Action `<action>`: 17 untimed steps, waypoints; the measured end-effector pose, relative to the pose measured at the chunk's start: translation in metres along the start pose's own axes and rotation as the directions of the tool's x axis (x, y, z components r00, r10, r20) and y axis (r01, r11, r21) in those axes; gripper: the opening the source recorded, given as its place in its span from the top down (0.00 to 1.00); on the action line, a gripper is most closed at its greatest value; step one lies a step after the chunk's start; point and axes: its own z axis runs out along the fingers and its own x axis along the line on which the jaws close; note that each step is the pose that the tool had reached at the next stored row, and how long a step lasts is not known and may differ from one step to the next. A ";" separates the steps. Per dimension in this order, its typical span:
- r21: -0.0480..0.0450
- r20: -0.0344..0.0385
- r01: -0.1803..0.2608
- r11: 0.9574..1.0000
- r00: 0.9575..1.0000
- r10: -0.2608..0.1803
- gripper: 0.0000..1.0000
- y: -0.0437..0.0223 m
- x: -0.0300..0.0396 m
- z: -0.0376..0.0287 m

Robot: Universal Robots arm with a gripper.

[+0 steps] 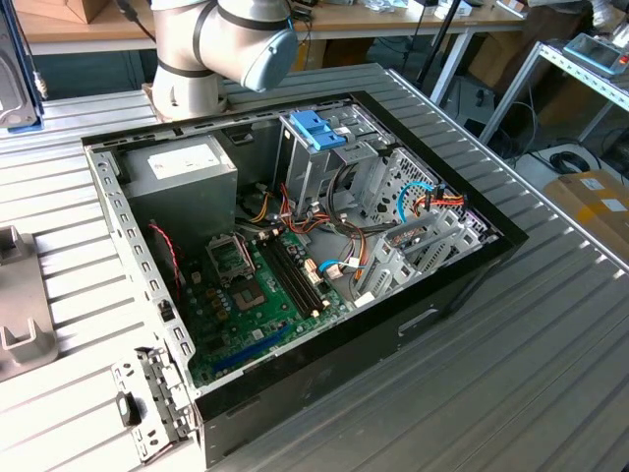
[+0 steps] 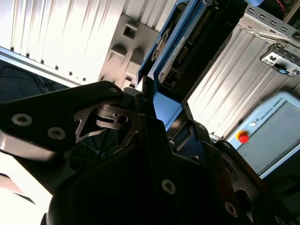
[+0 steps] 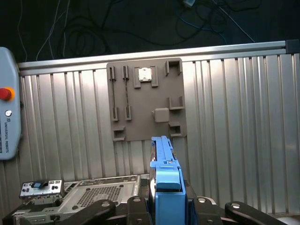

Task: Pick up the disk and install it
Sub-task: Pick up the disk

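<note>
The disk (image 3: 165,176) is seen edge-on in the first wrist view, its light-blue rail facing the camera. My gripper (image 3: 167,202) is shut on it, with a black finger on each side. In the second wrist view the disk (image 2: 187,44) shows its grey body and blue rail (image 2: 161,51), standing out past the gripper (image 2: 161,110). It hangs in the air above a grey slotted holder plate (image 3: 145,98) that lies on the ribbed metal table. The open computer case (image 1: 462,285) lies on the table, with a silver drive cage (image 1: 314,162) and a blue latch (image 1: 319,128).
A grey power-supply box (image 1: 182,172) and a green motherboard (image 1: 260,295) sit inside the case. A loose metal bracket (image 1: 147,403) lies at the case corner. The teach pendant with a red button (image 3: 7,122) rests beside the holder plate. The arm's base (image 1: 197,59) stands behind the case.
</note>
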 end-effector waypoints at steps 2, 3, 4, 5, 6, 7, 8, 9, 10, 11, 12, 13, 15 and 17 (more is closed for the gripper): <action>0.000 0.000 0.000 1.000 1.000 0.000 0.63 -0.0012 -0.0001 0.0001; 0.000 0.000 0.000 1.000 1.000 0.000 0.63 -0.0019 -0.0002 0.0001; 0.000 0.000 0.000 1.000 1.000 0.000 0.63 -0.0025 -0.0002 0.0001; 0.000 -0.001 0.000 1.000 1.000 0.000 0.63 -0.0031 -0.0003 0.0002; 0.000 -0.001 0.000 1.000 1.000 0.000 0.63 -0.0036 -0.0003 0.0002; 0.000 -0.001 0.000 1.000 1.000 0.000 0.63 -0.0050 -0.0004 0.0003; 0.000 -0.001 0.000 1.000 1.000 0.000 0.63 -0.0054 -0.0005 0.0003; 0.000 -0.001 0.000 1.000 1.000 0.000 0.63 -0.0062 -0.0005 0.0004; 0.000 -0.001 0.000 1.000 1.000 0.000 0.63 -0.0073 -0.0006 0.0004; 0.000 -0.002 0.000 1.000 1.000 0.000 0.63 -0.0079 -0.0007 0.0005; 0.000 -0.002 0.000 1.000 1.000 0.000 0.63 -0.0085 -0.0007 0.0005; 0.000 -0.002 0.000 1.000 1.000 0.000 0.63 -0.0091 -0.0008 0.0006; 0.000 -0.002 0.000 1.000 1.000 0.000 0.63 -0.0106 -0.0009 0.0006; 0.000 -0.002 0.000 1.000 1.000 0.000 0.63 -0.0117 -0.0010 0.0007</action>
